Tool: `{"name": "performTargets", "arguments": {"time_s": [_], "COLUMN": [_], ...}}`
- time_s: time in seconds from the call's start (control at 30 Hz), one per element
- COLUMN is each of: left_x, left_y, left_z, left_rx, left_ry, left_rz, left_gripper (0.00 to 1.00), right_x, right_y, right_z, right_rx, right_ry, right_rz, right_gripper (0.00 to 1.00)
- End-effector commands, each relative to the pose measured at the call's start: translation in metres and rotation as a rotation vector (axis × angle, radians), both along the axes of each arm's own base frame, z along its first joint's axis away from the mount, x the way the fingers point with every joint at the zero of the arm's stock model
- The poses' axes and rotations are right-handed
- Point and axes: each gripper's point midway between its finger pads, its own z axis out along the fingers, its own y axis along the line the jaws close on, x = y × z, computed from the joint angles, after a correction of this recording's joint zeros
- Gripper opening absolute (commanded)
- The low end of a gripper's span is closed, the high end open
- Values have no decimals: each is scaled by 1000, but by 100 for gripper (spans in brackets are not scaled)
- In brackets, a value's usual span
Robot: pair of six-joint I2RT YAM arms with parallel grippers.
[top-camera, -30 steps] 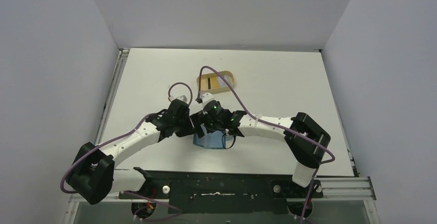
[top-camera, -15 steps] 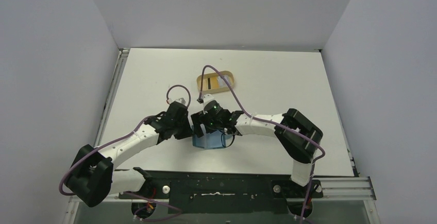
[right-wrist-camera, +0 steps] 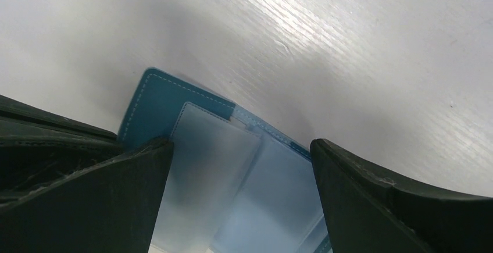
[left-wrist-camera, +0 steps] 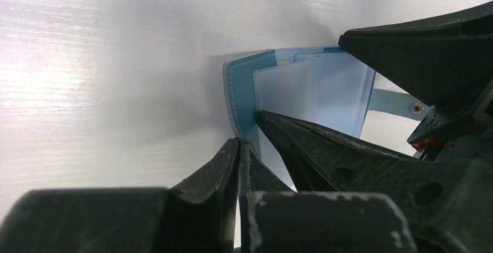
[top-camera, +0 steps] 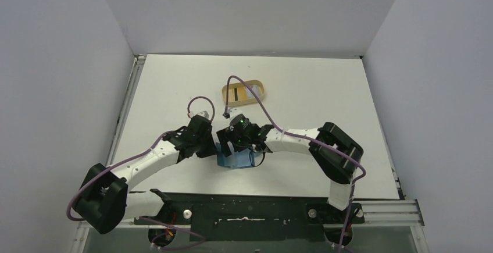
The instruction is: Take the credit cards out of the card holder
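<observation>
The teal card holder (top-camera: 235, 160) lies open on the table near the front centre. My left gripper (top-camera: 216, 147) is shut on its left teal edge (left-wrist-camera: 239, 99); the jaws meet at the flap in the left wrist view (left-wrist-camera: 239, 143). My right gripper (top-camera: 235, 147) is open and hangs just above the open holder, one finger on each side of the pockets (right-wrist-camera: 239, 148). Pale, light blue pockets show between the right fingers. They also show in the left wrist view (left-wrist-camera: 308, 90). The snap tab (left-wrist-camera: 401, 103) lies at the holder's far side.
A tan oval tray (top-camera: 244, 92) stands behind the grippers at mid table, with something pale and a yellow strip inside. Purple cables loop over both wrists. White walls close in the table on three sides.
My right gripper has come a little nearer and lower over the open holder, and its elbow has shifted left. The left arm and the holder have hardly moved.
</observation>
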Motion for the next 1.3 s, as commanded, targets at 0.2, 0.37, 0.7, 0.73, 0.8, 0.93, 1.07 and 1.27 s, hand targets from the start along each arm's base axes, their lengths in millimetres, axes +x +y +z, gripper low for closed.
{"name": "performTargets", "arguments": {"time_s": [0.2, 0.37, 0.7, 0.73, 0.8, 0.93, 1.07, 1.27], "left_x": [17, 17, 19, 19, 19, 20, 19, 20], "left_y": [-14, -11, -11, -11, -10, -10, -10, -10], "left_z": [28, 27, 26, 26, 26, 26, 25, 23], "left_rx": [-96, -93, -87, -83, -82, -81, -80, -79], "left_ry": [-97, -95, -90, -89, -90, -89, -85, -81], "left_rz": [5, 10, 13, 12, 12, 15, 14, 14], "left_gripper": [0, 0, 0, 0, 0, 0, 0, 0], "right_x": [2, 8, 19, 20, 21, 23, 20, 20], "right_y": [-35, -44, -79, -82, -89, -104, -118, -115], "right_z": [-4, 2, 24, 27, 33, 36, 32, 48], "right_rx": [-175, -218, -318, -325, -339, -364, -387, -323], "right_ry": [-56, -86, -141, -147, -154, -150, -132, -141], "right_rz": [12, 5, -37, -41, -46, -56, -63, -57], "right_gripper": [93, 93, 93, 93, 93, 94, 94, 95]}}
